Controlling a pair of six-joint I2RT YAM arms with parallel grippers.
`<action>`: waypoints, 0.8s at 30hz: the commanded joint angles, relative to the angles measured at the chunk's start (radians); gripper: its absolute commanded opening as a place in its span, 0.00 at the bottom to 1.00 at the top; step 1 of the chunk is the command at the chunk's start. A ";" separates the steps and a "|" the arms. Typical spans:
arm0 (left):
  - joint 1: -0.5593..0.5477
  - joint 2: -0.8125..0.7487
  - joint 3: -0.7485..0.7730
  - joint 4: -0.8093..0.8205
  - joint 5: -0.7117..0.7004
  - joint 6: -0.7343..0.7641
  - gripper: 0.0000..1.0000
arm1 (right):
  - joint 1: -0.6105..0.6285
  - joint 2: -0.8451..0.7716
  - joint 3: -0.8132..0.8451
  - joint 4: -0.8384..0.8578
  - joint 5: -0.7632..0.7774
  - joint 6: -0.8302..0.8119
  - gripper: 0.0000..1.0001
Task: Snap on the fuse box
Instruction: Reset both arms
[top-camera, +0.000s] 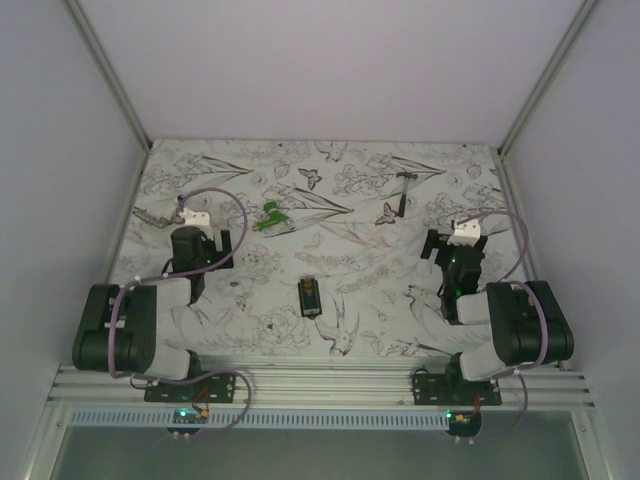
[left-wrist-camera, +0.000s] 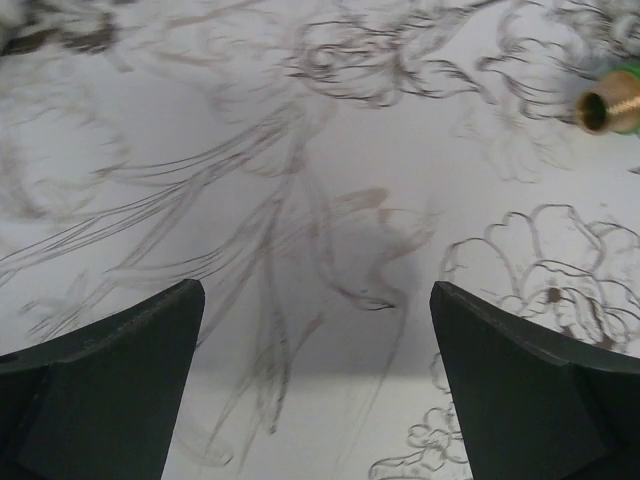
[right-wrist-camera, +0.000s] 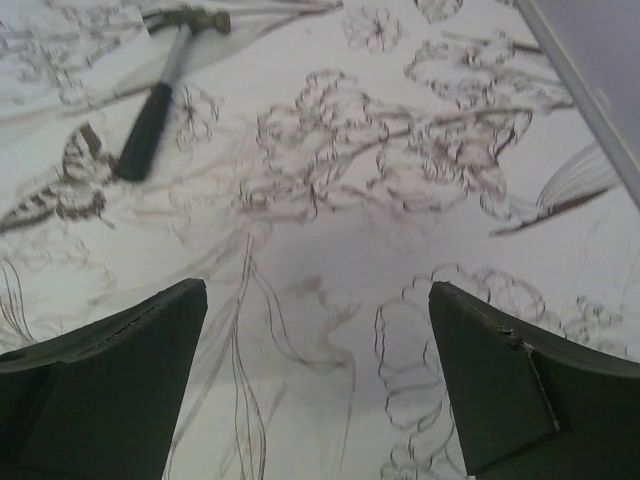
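Note:
The fuse box, a small black oblong with yellow-orange pieces along its middle, lies on the patterned cloth between the two arms, near the front. My left gripper hovers over the cloth to its left, open and empty; its wrist view shows only bare cloth between the jaws. My right gripper hovers to the box's right, open and empty; its wrist view shows bare cloth too. The fuse box is out of both wrist views.
A small green piece with a brass end lies behind the left gripper. A small dark hammer-shaped tool lies at the back, also in the right wrist view. A metal item lies far left. Walls enclose the cloth.

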 joint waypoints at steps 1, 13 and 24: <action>0.006 0.101 -0.020 0.214 0.219 0.089 1.00 | -0.047 -0.002 0.054 0.034 -0.150 0.008 0.99; 0.001 0.111 -0.022 0.232 0.151 0.061 1.00 | -0.048 -0.003 0.055 0.033 -0.149 0.007 0.99; -0.002 0.113 -0.020 0.232 0.147 0.064 1.00 | -0.048 -0.004 0.056 0.033 -0.148 0.007 0.99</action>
